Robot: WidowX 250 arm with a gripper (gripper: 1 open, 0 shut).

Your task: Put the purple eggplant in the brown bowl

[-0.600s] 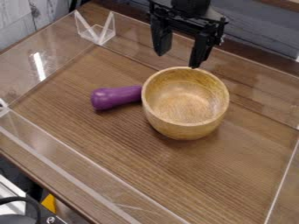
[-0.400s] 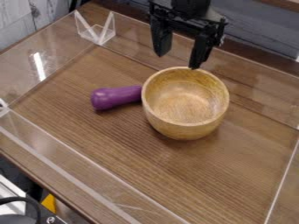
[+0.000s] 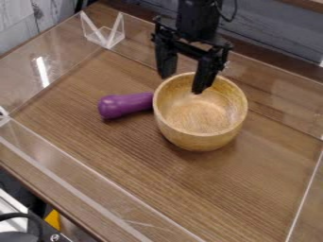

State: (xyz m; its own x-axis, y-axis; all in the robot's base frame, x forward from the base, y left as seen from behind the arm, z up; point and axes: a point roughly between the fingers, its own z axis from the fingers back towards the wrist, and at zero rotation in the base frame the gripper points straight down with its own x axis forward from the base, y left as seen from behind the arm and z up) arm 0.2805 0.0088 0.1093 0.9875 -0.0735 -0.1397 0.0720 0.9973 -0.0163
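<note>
The purple eggplant (image 3: 124,106) lies on the wooden table just left of the brown bowl (image 3: 201,115), its narrow end close to the bowl's wall. The bowl stands upright with nothing inside. My gripper (image 3: 183,78) hangs pointing down over the bowl's far left rim, open, with nothing between its black fingers (image 3: 201,79). It sits up and to the right of the eggplant, apart from it.
Clear acrylic walls (image 3: 51,66) ring the table on the left, front and right. A clear plastic stand (image 3: 104,30) sits at the back left corner. Bare wood (image 3: 151,180) stretches in front of the bowl.
The gripper has come down and shifted left, from behind the bowl's far rim to above its far left edge. It stays open. The eggplant and bowl have not moved.
</note>
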